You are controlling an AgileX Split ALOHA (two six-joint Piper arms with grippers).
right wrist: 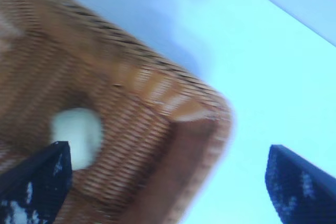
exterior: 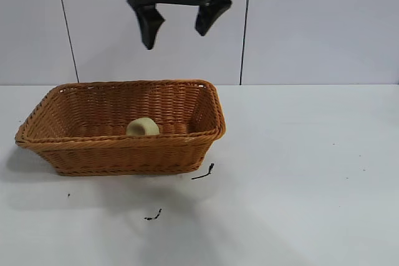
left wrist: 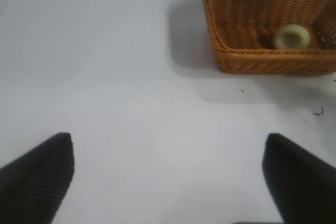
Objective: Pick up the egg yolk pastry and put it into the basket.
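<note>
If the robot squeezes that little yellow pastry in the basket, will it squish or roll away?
The egg yolk pastry looks soft and crumbly, so a hard squeeze would probably dent it. It seems to lie on its edge, so a nudge might roll it. The basket walls would likely stop it.

Right gripper (exterior: pixel 177 25): matte black throughout, blocky angular cross-body, two tapering wedge-shaped fingers. Fingers (right wrist: pixel 37 182) in right wrist view: black, flecked with white scuff marks. Left gripper (left wrist: pixel 168 179): fingers (left wrist: pixel 37 174) black, finely ribbed texture, blunt rounded tips.

Pale pastry (exterior: pixel 143 127) inside wicker basket (exterior: pixel 118 148)
</note>
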